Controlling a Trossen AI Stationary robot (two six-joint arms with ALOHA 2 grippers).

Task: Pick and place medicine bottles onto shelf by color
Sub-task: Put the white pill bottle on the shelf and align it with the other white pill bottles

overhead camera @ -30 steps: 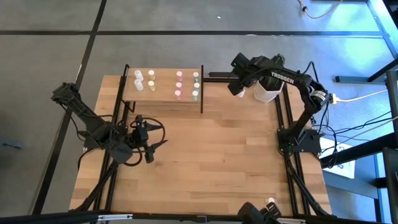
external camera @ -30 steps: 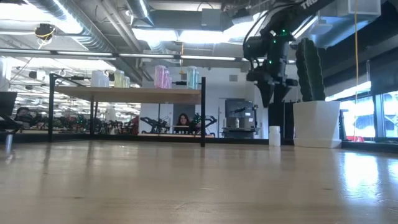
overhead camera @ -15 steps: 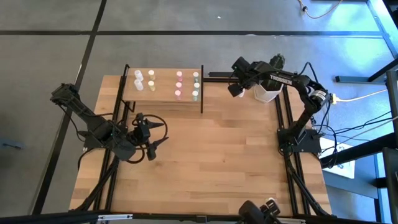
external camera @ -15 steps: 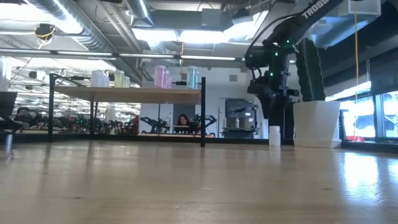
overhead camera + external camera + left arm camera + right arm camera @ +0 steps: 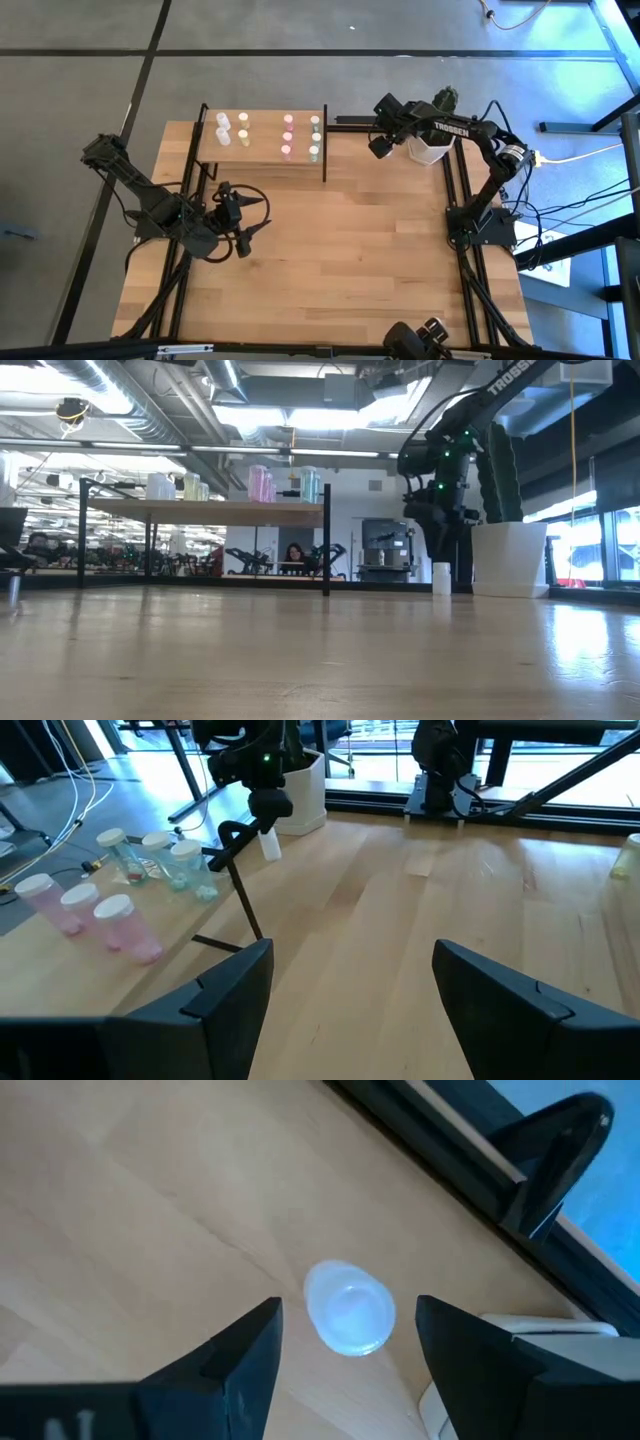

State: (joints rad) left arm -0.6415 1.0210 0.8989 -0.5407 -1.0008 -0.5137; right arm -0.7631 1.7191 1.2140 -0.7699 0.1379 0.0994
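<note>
The right gripper (image 5: 345, 1345) hangs over the far right part of the tabletop (image 5: 350, 250), beside the white pot (image 5: 428, 150) with the cactus, its fingers spread apart with nothing between them. Directly beneath it, a single white bottle (image 5: 348, 1306) stands upright on the wood, its cap centred in the gap between the fingers but not touched by them; in the low view this bottle (image 5: 441, 578) sits just beside the pot. The shelf (image 5: 262, 152) stands at the far left-centre of the tabletop and carries most of the other medicine bottles (image 5: 287, 135) in rows: white, pale yellow, pink and pale green. The left gripper (image 5: 243, 226) waits near the tabletop's left edge, fingers spread and empty.
</note>
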